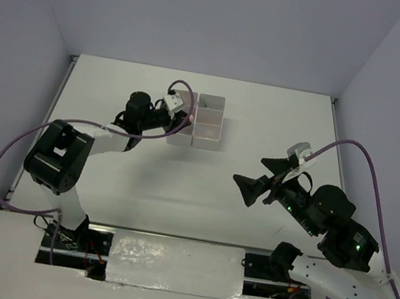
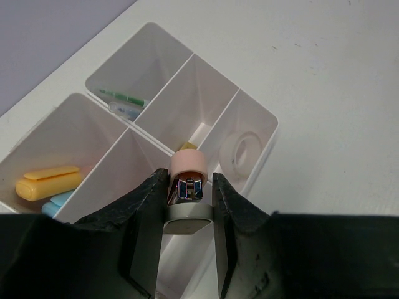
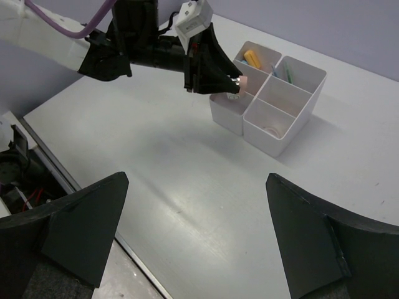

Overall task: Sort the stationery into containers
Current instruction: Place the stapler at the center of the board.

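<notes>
The containers are a white block of square compartments at the table's far middle, also in the left wrist view and the right wrist view. My left gripper hangs just above their near-left edge, shut on a stubby pink-tipped marker with a grey body; it also shows in the right wrist view. The compartments hold an orange marker, a blue item, a thin green pen, a clear tape ring and a tan eraser. My right gripper is open and empty over bare table.
Purple cables loop from both arms. The table's near edge with a metal strip runs below the right gripper. Walls close the table on the left, back and right.
</notes>
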